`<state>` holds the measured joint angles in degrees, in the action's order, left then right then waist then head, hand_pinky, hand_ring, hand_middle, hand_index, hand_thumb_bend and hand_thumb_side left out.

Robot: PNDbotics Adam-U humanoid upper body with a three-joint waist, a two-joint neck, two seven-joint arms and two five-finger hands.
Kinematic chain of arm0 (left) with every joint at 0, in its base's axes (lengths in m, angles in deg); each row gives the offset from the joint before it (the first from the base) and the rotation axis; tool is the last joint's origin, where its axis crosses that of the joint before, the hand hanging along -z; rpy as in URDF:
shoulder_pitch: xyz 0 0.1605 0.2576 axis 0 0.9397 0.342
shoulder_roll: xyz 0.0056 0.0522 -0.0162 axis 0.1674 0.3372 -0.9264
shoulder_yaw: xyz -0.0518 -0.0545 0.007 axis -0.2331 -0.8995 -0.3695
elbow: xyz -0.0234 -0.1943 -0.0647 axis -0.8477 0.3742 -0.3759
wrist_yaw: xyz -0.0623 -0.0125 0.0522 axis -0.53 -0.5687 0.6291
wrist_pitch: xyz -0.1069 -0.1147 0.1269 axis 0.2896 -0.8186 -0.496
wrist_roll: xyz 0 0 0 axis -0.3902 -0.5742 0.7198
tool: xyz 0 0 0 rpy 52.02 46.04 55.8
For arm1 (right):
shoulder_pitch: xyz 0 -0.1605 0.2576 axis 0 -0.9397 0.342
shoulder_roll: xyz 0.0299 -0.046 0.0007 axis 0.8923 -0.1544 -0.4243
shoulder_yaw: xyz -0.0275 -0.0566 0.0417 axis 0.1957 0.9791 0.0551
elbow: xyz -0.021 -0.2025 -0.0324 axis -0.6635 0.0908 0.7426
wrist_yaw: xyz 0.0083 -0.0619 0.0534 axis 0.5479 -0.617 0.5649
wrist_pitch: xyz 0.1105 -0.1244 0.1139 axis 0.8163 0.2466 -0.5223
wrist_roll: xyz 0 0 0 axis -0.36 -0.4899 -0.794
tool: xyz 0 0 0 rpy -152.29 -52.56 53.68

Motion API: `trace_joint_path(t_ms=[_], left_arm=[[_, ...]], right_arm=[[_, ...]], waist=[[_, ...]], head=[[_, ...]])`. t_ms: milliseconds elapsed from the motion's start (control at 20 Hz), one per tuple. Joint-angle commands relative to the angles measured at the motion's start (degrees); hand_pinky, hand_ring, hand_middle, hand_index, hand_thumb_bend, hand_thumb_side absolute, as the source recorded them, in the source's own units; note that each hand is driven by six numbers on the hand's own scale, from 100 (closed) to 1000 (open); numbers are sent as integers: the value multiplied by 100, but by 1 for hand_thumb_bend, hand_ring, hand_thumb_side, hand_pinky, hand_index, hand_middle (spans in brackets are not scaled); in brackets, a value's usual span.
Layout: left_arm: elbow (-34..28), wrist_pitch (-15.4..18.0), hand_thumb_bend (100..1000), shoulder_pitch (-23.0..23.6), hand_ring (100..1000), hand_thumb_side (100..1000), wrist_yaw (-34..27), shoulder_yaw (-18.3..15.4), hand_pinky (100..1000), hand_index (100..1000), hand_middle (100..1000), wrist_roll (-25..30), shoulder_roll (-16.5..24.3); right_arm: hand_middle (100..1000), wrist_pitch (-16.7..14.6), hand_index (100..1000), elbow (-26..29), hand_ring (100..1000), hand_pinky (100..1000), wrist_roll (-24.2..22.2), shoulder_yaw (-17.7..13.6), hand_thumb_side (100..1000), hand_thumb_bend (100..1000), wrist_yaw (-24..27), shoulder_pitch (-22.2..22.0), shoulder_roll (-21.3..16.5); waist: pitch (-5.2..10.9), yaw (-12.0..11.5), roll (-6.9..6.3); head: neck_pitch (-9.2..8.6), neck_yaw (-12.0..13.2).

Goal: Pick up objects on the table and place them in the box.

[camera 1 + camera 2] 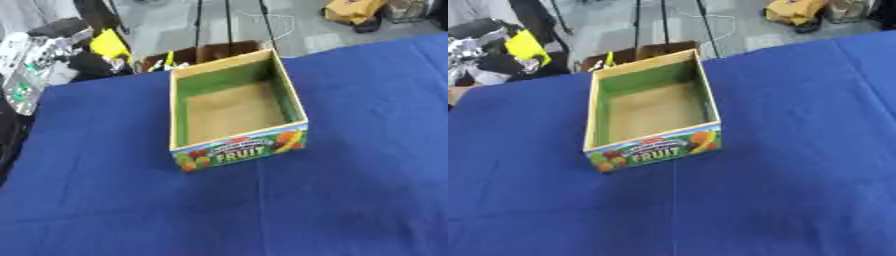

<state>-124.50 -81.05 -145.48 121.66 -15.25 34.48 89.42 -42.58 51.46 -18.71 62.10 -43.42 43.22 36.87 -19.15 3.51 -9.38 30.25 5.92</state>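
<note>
A cardboard fruit box point(302, 107) stands open on the blue tablecloth point(131, 200), a little behind the middle of the view. Its inner walls are green, its floor is bare brown cardboard, and its near face carries a colourful "FRUIT" label point(238, 152). Nothing lies inside it. No loose objects show on the cloth. My left hand, holding a yellow item, appears at the upper left of both views; my right hand is out of view.
Beyond the table's far edge sits a brown carton point(214, 51). Black stand legs point(229, 22) rise from the grey floor. Blue cloth stretches wide in front of and beside the box.
</note>
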Motion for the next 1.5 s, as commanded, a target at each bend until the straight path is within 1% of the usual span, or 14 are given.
trace_joint_path(t_ms=[50,350,800,850,900,950,1200,1500], left_arm=[[-244,-27,100,-217,499,651,-52,136,150,609,583,117,-118],[-207,-83,100,-366,496,646,-13,283,146,612,581,238,-606],[26,-138,100,-427,491,620,-177,436,140,617,578,243,-1186],[74,-143,100,-428,491,615,-180,449,141,613,577,256,-1232],[133,-152,100,-425,491,584,-183,455,142,612,576,271,-1274],[201,-161,100,-419,491,603,-193,456,142,612,576,291,-1312],[619,-229,100,-382,494,581,-261,415,155,613,578,463,-1413],[1071,-279,100,-419,502,562,-275,300,179,619,586,900,-1483]], right_arm=[[869,10,880,89,906,810,-79,1,1000,100,141,129,-92],[868,39,880,89,906,811,-235,76,1000,100,339,298,-34],[867,99,879,89,906,812,-343,105,1000,100,520,498,34],[867,100,879,89,906,812,-347,105,1000,100,531,513,37],[867,101,879,89,906,812,-349,105,1000,100,541,526,41],[867,101,879,89,906,812,-352,107,1000,100,550,541,44],[866,89,879,89,906,813,-381,124,1000,100,576,617,54],[866,78,879,89,906,813,-417,145,1000,100,584,679,69]], waist=[[190,21,39],[286,106,20],[304,297,-12],[302,318,-16],[299,338,-20],[296,357,-25],[248,472,-61],[184,539,-94]], head=[[47,17],[73,79],[172,105],[181,111],[184,117],[187,122],[185,159],[161,192]])
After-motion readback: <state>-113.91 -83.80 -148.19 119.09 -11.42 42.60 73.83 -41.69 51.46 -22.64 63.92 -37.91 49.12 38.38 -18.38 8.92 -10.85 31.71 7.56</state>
